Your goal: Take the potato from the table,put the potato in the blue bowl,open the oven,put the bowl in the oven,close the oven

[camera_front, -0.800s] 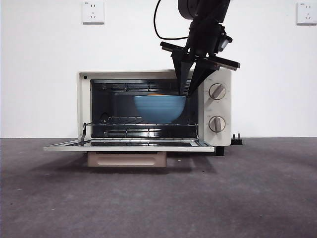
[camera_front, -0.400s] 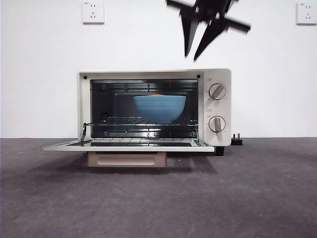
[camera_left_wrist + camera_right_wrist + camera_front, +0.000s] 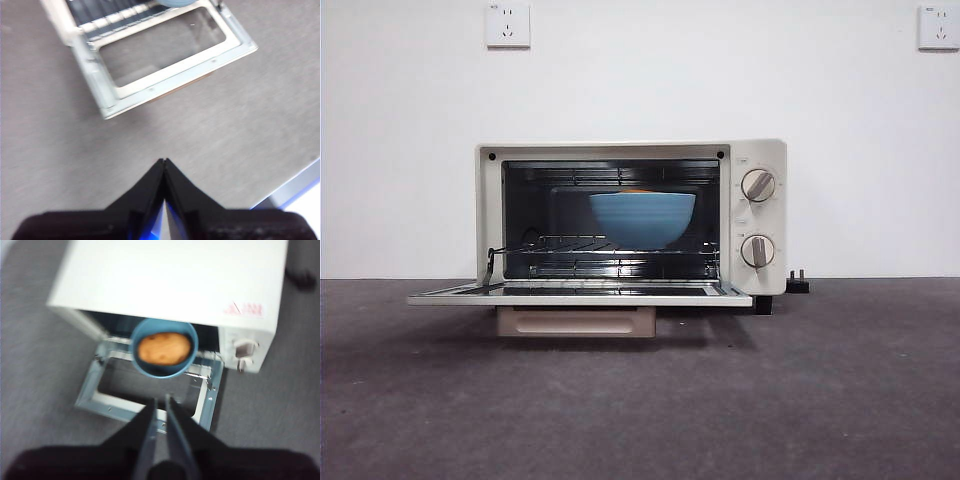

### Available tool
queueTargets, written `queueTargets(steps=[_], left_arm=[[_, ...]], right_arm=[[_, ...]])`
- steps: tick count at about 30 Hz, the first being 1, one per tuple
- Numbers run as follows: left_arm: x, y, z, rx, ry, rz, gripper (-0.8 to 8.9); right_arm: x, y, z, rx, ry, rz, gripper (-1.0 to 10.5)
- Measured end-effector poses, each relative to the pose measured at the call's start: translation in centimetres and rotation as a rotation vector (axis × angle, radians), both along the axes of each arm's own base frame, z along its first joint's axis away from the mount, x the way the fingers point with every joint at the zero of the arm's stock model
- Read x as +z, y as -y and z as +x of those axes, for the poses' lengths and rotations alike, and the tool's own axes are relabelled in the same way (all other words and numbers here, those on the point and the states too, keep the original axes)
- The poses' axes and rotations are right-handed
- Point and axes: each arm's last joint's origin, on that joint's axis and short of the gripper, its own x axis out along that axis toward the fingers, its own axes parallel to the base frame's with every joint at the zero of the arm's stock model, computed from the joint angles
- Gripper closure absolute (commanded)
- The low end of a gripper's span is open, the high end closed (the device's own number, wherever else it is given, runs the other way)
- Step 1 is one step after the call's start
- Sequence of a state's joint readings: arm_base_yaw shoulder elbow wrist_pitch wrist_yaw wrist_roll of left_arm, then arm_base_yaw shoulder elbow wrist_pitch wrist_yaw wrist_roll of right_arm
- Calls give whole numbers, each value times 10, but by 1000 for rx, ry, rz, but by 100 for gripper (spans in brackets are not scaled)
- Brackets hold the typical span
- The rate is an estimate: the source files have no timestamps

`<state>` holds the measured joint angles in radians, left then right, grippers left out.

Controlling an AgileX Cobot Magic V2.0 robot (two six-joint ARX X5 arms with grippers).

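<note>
A cream toaster oven [image 3: 630, 215] sits on a dark grey table [image 3: 640, 400], its door [image 3: 580, 293] folded down flat toward the viewer. Inside, a blue bowl [image 3: 642, 218] rests on the wire rack [image 3: 610, 245], toward the three o'clock side of the opening. In the right wrist view, looking down from above, the bowl's front part sticks out past the oven's roof, and the orange-brown potato [image 3: 164, 348] lies inside the bowl.

No arm shows in the front view. The right gripper [image 3: 159, 412] hangs above the open door, at the bowl's six o'clock in that view; its jaws are nearly together with a thin gap and grip nothing. The left gripper [image 3: 164, 167] hangs over bare table near one corner of the door, jaws pressed tip to tip, empty.

Only closing the door appears to remain. The main risk, as a judgement: if the bowl sits as far forward as the overhead view suggests, the rising door could strike its rim, tip it or jam partway. The beige handle [image 3: 575, 321] lies under the lowered door, so a gripper must reach below the door's edge; a glancing push could slide the light oven back instead of swinging the door. The right wrist picture is blurred, so the bowl's exact depth is uncertain.
</note>
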<state>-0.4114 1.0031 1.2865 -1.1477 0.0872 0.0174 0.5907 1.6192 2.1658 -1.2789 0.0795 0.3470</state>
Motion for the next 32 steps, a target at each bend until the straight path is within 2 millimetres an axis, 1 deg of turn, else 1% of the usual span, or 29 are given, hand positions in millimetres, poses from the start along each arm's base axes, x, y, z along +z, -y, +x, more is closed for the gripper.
queueTargets(steps=[4,6,8,12,16,19,22,27,32], left_arm=[[-10,0,27,-15,-69,-99,820],[-21,-1,41,-33,-100,-163,820],[-38,-3,52,-42,-146,-210,820],[-85,-11,72,5,-244,-258,821],[-131,-20,88,61,-337,-353,820],[-158,-26,98,98,-405,-419,820],[-178,-32,111,139,-459,-463,820],[-204,-39,130,201,-522,-535,820],[-221,-41,138,273,-580,-567,820]], right_arm=[[24,24,-38,74,102,-35,954],[31,35,-54,103,138,-59,954],[38,45,-69,132,182,-81,954],[51,64,-97,172,279,-95,954],[60,81,-122,190,358,-94,954],[65,91,-137,201,395,-76,954],[67,98,-148,210,420,-58,954],[64,105,-158,223,434,-69,954],[52,109,-164,228,407,-85,954]])
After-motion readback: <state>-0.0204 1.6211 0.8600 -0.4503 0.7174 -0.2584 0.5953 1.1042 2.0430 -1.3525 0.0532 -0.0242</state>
